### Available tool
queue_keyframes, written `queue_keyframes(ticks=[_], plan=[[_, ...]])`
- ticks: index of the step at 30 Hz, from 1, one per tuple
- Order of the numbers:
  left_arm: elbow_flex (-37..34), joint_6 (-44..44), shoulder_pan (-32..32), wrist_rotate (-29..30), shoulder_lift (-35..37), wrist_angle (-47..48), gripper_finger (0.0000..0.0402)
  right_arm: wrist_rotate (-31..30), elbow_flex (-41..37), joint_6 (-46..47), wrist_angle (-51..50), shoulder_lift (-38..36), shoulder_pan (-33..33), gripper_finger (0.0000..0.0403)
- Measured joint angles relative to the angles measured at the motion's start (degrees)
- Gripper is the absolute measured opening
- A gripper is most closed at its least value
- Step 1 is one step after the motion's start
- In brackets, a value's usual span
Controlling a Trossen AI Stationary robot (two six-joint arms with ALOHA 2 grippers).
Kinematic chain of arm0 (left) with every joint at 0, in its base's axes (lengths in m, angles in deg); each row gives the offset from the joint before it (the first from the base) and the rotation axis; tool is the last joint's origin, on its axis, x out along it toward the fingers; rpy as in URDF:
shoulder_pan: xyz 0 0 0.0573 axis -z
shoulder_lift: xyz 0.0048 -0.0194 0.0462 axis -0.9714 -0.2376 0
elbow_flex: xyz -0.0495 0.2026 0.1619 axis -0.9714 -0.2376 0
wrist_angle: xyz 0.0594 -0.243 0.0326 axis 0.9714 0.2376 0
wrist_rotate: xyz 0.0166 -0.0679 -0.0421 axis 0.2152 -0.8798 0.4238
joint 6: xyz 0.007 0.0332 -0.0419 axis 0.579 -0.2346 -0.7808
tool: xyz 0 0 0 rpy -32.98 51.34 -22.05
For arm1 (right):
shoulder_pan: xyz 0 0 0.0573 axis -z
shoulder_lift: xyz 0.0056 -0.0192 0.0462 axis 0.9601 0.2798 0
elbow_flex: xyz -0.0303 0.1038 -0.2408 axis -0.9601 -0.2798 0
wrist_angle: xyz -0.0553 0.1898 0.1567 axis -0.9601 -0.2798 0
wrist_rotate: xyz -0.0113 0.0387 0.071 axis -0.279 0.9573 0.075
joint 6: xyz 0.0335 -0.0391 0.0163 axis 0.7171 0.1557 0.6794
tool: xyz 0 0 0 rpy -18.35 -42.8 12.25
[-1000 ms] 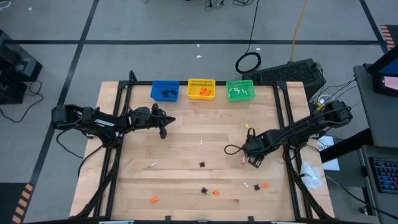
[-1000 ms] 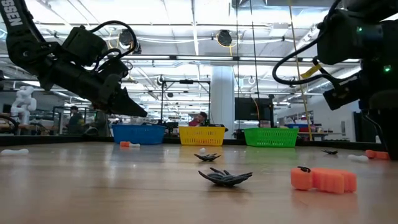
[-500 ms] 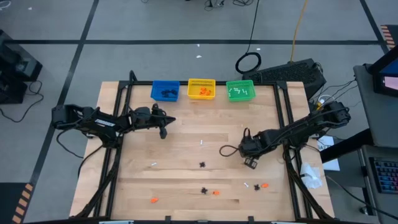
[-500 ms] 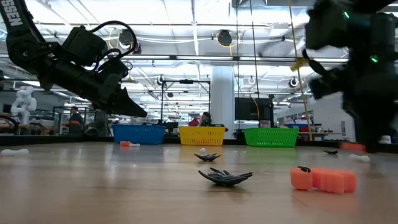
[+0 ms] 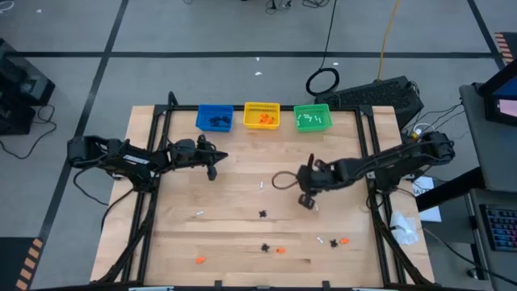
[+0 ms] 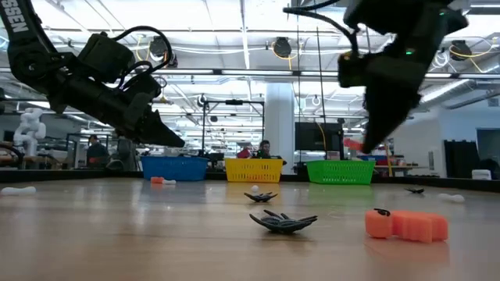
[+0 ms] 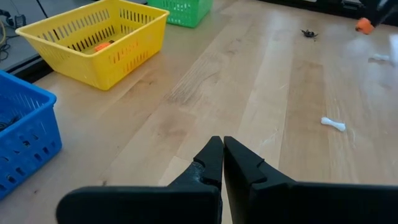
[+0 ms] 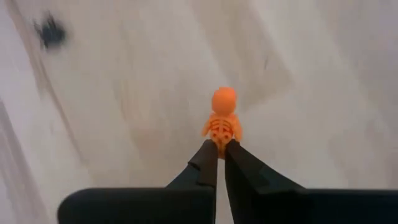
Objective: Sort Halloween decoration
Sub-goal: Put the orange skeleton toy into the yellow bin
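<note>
Small Halloween trinkets lie scattered on the wooden table [image 5: 178, 234]: black ones [image 5: 262, 214], white ones [image 5: 263, 185], orange ones [image 5: 199, 260] [image 5: 280, 250]. My right gripper [image 5: 305, 201] hangs above the table's middle right, shut on a tiny orange skeleton figure [image 8: 221, 118]. My left gripper [image 5: 213, 172] hovers shut and empty at the far left, near the blue bin [image 5: 215, 118]. At the far edge stand the blue bin, a yellow bin [image 5: 262, 115] and a green bin [image 5: 313, 117], each holding trinkets. My right gripper pinches the orange figure's lower end [image 8: 219, 143] between its two fingertips. The head and ribbed body stick out past the tips. The fingers point down at a slant, and the figure [image 6: 353, 144] is lifted clear of the table.
Near the front right lie a white piece [image 5: 321, 240], a black piece [image 5: 333, 243] and an orange piece [image 5: 343, 240]. A black spider [image 6: 283, 222] and an orange block-like piece [image 6: 406, 225] sit close to the low camera. Bare wood lies between the grippers and the bins.
My right gripper has risen from the table near its right side with the orange figure between its tips. It has moved toward the table's left and a little toward the far edge, and the figure is now clear of the wood.
</note>
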Motion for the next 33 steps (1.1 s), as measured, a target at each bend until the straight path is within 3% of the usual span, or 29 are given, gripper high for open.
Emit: queue_keyframes(ticks=[7,13,20,26,33], plan=[[0.0,0.0,1.2,0.0,-0.1,-0.3,0.0005,-1.2,0.3,-10.2,10.9,0.0,11.9,0.0004],[0.0,0.0,1.3,0.6,-0.1,-0.5,0.0005,-0.5,7.0,-19.3,11.6,2.7,23.9,0.0004],[0.0,0.0,1.3,1.0,-0.1,-0.7,0.0005,5.2,21.3,-31.0,9.1,13.0,33.9,0.0004],[0.0,0.1,1.3,1.0,-0.1,-0.7,0.0005,5.5,33.7,-38.7,5.0,24.2,39.4,0.0004],[0.0,0.1,1.3,1.0,-0.1,-0.7,0.0005,11.4,40.7,-42.0,5.0,33.5,44.2,0.0004]])
